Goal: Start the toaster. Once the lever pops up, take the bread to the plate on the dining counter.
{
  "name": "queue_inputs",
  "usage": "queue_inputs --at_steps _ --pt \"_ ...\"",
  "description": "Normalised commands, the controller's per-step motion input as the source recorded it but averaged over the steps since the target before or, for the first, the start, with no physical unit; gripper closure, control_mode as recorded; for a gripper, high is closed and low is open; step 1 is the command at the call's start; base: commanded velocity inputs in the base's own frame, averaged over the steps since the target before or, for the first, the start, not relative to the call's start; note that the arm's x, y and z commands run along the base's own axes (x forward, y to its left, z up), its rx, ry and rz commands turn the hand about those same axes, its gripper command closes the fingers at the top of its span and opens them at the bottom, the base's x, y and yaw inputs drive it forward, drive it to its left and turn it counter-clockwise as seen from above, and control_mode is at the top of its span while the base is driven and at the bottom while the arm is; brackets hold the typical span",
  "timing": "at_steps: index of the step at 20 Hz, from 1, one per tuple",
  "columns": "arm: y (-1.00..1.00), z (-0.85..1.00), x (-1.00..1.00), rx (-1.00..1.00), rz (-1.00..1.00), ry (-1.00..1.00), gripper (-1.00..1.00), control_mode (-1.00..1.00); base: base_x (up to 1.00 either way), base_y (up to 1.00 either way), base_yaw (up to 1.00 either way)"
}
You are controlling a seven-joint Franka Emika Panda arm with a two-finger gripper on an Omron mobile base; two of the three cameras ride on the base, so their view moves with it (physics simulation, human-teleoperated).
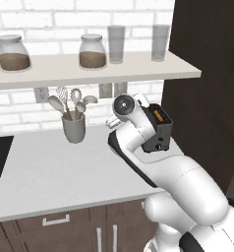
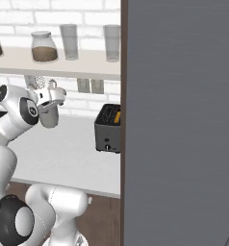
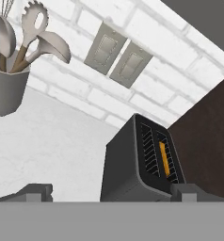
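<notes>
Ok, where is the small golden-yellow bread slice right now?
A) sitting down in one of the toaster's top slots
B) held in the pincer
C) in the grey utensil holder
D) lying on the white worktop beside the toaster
A: the small golden-yellow bread slice stands sunk in a top slot of the boxy dark grey-black toaster, the slot nearer the dark brown panel, with only its upper edge showing; the other slot looks empty.
</notes>
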Motion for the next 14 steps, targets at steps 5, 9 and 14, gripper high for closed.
queue_inputs --at_steps 5,9,14 --pt "0.0 0.0 0.0 0.0 0.0 0.0 -1.0 -1.0 0.0 0.0 0.0" --pt "0.0 0.0 0.0 0.0 0.0 0.0 -1.0 -1.0 0.0 0.0 0.0" --pt "0.0 0.0 0.0 0.0 0.0 0.0 -1.0 -1.0 0.0 0.0 0.0"
